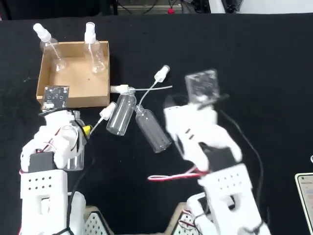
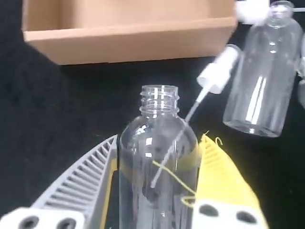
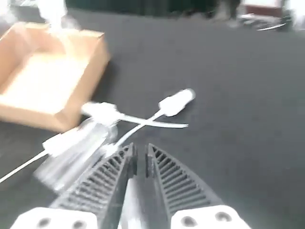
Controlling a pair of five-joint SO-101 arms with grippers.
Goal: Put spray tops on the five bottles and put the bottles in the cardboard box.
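The held bottle (image 2: 157, 157) is on its side with its neck bare, in front of the box (image 1: 88, 100), and the left gripper (image 2: 159, 138) has its jaws clenched round the body. A loose top (image 2: 217, 76) lies just beside it, its tube slanting across the glassy wall. The right gripper (image 3: 141, 152) hovers over the counter (image 1: 254, 73) with its jaws all but closed on nothing.

The thin tube may well miss the narrow neck and bend. Screwing the top on could also twist the slick bottle in the grip. Two lying bottles (image 1: 121, 113) near the right arm would likely roll if nudged.

The box holds two capped bottles (image 1: 95, 54), leaning at its far wall.
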